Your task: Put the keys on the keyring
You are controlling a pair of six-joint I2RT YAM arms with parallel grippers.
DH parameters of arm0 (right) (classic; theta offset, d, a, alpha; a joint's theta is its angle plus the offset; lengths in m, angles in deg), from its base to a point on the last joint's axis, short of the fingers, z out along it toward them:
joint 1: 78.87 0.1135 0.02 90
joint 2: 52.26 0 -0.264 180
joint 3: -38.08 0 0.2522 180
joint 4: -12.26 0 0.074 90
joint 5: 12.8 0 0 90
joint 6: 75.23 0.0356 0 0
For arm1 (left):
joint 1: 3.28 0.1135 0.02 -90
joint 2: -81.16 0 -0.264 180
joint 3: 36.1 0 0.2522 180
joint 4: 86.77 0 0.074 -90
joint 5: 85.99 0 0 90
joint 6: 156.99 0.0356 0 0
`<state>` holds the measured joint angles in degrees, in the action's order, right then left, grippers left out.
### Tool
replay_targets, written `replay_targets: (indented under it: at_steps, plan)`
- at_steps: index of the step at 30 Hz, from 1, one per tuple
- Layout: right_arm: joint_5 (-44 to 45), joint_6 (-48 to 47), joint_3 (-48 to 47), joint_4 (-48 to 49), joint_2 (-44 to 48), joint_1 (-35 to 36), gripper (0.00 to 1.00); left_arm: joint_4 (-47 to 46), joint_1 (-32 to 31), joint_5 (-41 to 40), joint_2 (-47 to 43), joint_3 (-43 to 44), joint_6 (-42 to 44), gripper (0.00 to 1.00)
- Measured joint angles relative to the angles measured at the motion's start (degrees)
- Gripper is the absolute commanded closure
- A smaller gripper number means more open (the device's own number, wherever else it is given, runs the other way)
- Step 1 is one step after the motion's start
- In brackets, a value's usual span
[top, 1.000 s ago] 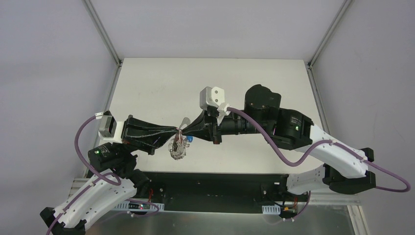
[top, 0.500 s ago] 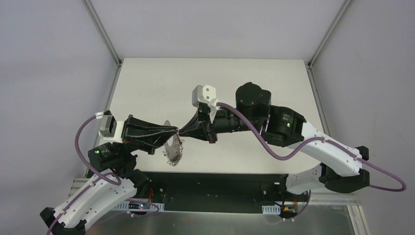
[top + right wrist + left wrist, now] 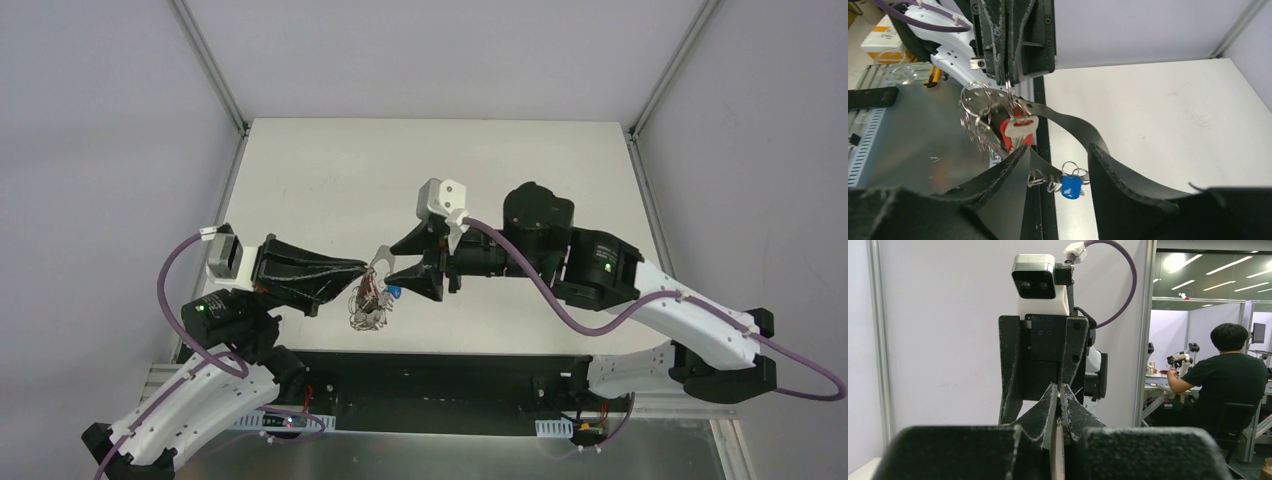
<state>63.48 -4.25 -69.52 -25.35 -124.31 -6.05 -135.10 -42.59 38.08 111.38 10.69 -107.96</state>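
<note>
My left gripper (image 3: pixel 364 266) is shut on the top of the keyring (image 3: pixel 370 302), a silvery wire loop with many small metal pieces that hangs below it above the table's front edge. In the right wrist view the left gripper (image 3: pixel 1009 75) pinches the ring wire, and the keyring (image 3: pixel 975 107) dangles beneath. A red key (image 3: pixel 1017 131) hangs in the cluster. A bright blue key (image 3: pixel 1071 186) hangs lower on small rings, also seen as the blue key (image 3: pixel 394 293). My right gripper (image 3: pixel 402 266) is open just right of the cluster, and the blue key shows between its fingers (image 3: pixel 1015 167).
A grey curved band (image 3: pixel 1068 125) runs from the cluster towards my right finger. The white table (image 3: pixel 330 180) stretches behind the grippers, with a black rail (image 3: pixel 440 375) along its front edge. In the left wrist view the right gripper (image 3: pixel 1043 340) faces mine closely.
My right gripper was shut against the left gripper's tip; it has opened and drawn back to the right. The keyring cluster has swung and now shows the blue key.
</note>
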Motion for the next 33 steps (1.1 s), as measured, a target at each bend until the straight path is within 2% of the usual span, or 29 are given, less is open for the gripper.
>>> replay_targets:
  at_steps: [9,16,23,29,33]
  plan:
    - [6.93,-2.80,8.90,0.63,9.42,0.00,0.33,3.82,0.00,0.70,0.98,1.29,0.04,1.00]
    - [6.78,-6.78,11.69,-2.23,11.28,-1.16,0.27,8.22,0.00,3.91,1.46,4.72,-0.48,1.00]
    - [-0.90,-10.80,14.19,-3.69,11.41,-7.91,0.23,9.07,0.00,7.54,2.10,6.10,-3.39,1.00]
    - [-13.84,-12.61,13.88,-3.54,10.58,-16.33,0.21,9.51,0.00,9.46,2.14,6.14,-5.51,1.00]
    - [-22.43,-13.18,12.22,-3.48,7.41,-18.99,0.21,9.53,0.00,10.47,2.14,6.14,-6.60,1.00]
